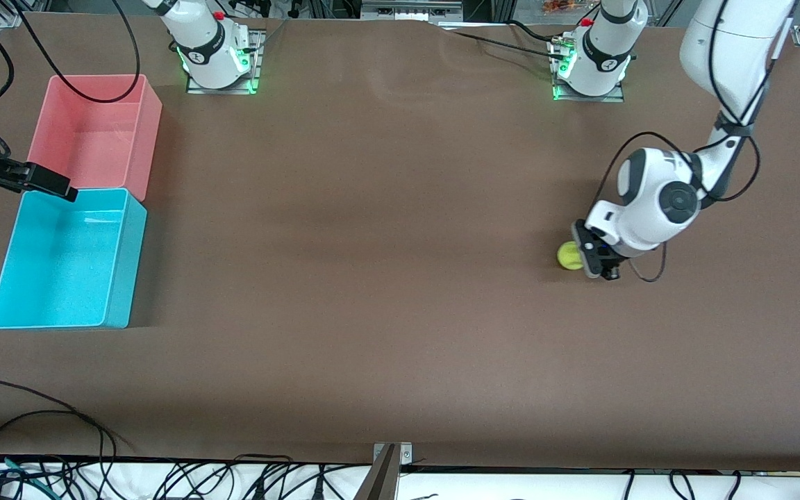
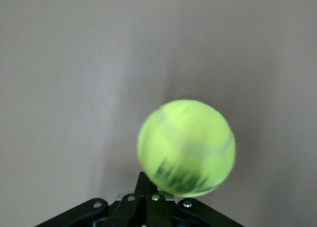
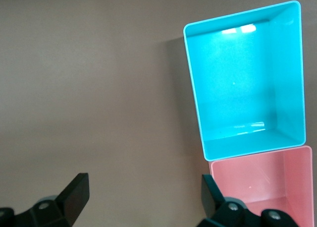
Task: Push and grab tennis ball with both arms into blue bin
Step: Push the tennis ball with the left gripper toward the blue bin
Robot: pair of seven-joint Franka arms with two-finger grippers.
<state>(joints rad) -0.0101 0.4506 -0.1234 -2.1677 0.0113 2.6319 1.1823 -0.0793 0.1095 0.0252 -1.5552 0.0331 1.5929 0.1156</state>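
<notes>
a: where's the tennis ball [image 1: 568, 255] sitting, and why is the left gripper [image 1: 596, 258] pressed up to it like that?

b: the ball rests on the table [image 1: 386, 278], toward the left arm's end, about midway between the edge nearest the camera and the edge with the robot bases. the left gripper is down at table level, touching the ball on the side that faces away from the bins. its fingers are pinched together with nothing between them, so it works as a flat paddle, not a clamp. in the left wrist view the ball [image 2: 186, 147] sits just ahead of the closed fingertips [image 2: 148, 192], smeared as if rolling.

a: so it's a shove, not a grab?

b: that's my reading. the ball is well apart from the blue bin [image 1: 117, 278], which stands at the right arm's end of the table, so a push across the top seems the sensible way to hand it over.

a: and the right gripper [image 1: 28, 179]?

b: it waits over the rims where the blue bin meets the pink bin [image 1: 150, 132], the pink one being farther from the camera. its fingers [image 3: 74, 195] are spread wide and empty, probably ready to catch the ball when it arrives.

a: any risk?

b: an off-centre push could send the ball curving away from the waiting arm.
</notes>
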